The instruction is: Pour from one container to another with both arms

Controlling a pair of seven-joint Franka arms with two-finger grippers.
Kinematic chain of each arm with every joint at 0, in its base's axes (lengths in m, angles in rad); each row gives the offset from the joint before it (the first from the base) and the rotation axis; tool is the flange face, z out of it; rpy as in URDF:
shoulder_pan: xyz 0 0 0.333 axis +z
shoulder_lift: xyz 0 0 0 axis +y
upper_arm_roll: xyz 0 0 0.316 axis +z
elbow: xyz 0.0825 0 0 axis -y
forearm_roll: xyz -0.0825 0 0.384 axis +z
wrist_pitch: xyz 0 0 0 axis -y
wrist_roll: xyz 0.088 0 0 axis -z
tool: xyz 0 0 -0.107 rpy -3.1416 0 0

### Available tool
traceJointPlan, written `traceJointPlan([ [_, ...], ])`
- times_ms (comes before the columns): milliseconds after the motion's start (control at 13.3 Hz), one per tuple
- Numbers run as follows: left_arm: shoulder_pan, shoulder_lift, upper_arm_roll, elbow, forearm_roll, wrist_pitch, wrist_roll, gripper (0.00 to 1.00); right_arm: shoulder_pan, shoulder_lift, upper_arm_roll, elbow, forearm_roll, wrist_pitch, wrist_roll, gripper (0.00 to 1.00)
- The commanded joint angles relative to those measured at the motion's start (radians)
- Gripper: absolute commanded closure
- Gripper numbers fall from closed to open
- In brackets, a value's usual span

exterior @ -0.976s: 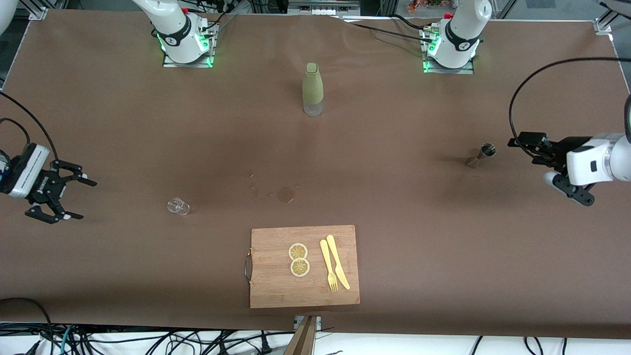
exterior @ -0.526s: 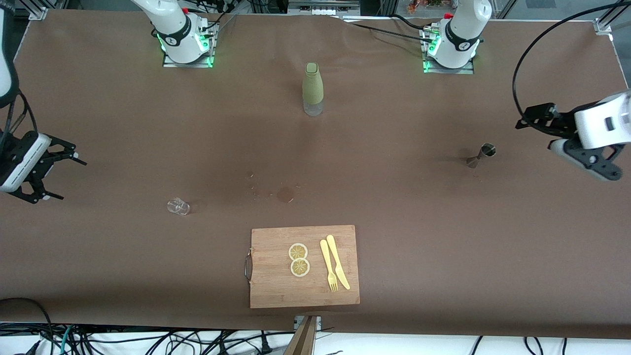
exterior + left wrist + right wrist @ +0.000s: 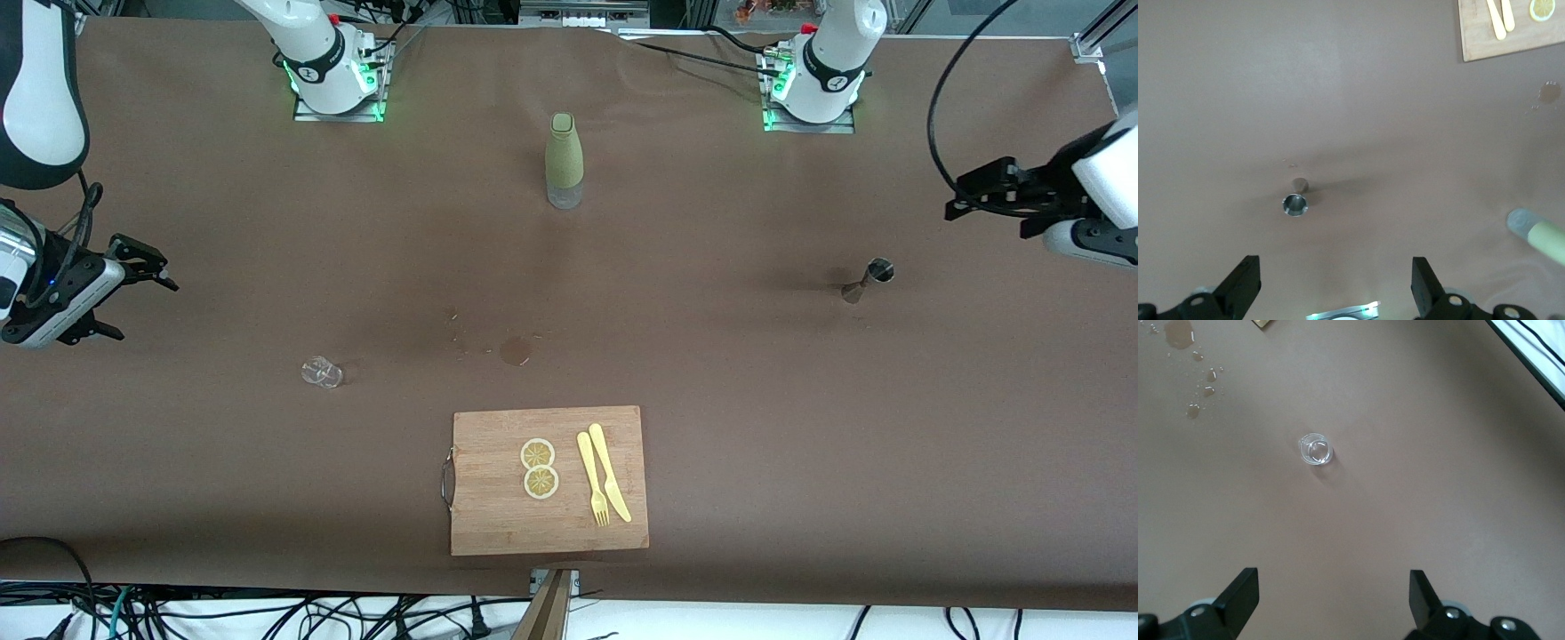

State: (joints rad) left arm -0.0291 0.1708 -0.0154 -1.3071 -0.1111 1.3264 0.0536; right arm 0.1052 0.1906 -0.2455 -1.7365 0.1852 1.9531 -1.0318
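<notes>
A small metal jigger stands upright on the brown table toward the left arm's end; its round mouth shows in the left wrist view. A small clear glass stands toward the right arm's end, also seen as the glass in the right wrist view. My left gripper hangs open in the air over the table's edge, apart from the jigger, nothing between its fingers. My right gripper hangs open over the other end, apart from the glass, fingers empty.
A green bottle stands at mid-table nearer the bases. A wooden cutting board near the front edge carries two lemon slices, a yellow fork and knife. A wet stain marks the cloth.
Both arms have risen and drawn back toward the bases, away from the jigger and the glass. Both grippers stay open; the objects have not moved.
</notes>
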Motion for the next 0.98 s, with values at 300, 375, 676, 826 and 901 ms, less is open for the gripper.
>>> traceJointPlan([
  [300, -0.017, -0.017, -0.056, 0.020, 0.037, -0.052, -0.178, 0.00, 0.004, 0.013, 0.005, -0.052, -0.021, 0.076, 0.030, 0.00],
  [375, -0.017, -0.016, -0.067, 0.020, 0.037, -0.047, -0.204, 0.00, 0.004, 0.018, 0.005, -0.058, -0.018, 0.082, 0.030, 0.00],
  [676, -0.018, -0.011, -0.069, 0.020, 0.039, -0.039, -0.215, 0.00, 0.004, 0.018, 0.011, -0.054, -0.020, 0.079, 0.042, 0.00],
  [826, -0.018, -0.005, -0.064, 0.020, 0.039, -0.039, -0.189, 0.00, 0.007, 0.013, 0.014, -0.046, -0.018, 0.047, 0.073, 0.00],
  [901, -0.018, -0.005, -0.067, 0.020, 0.039, -0.041, -0.182, 0.00, 0.013, 0.012, 0.012, -0.032, -0.020, 0.012, 0.120, 0.00],
])
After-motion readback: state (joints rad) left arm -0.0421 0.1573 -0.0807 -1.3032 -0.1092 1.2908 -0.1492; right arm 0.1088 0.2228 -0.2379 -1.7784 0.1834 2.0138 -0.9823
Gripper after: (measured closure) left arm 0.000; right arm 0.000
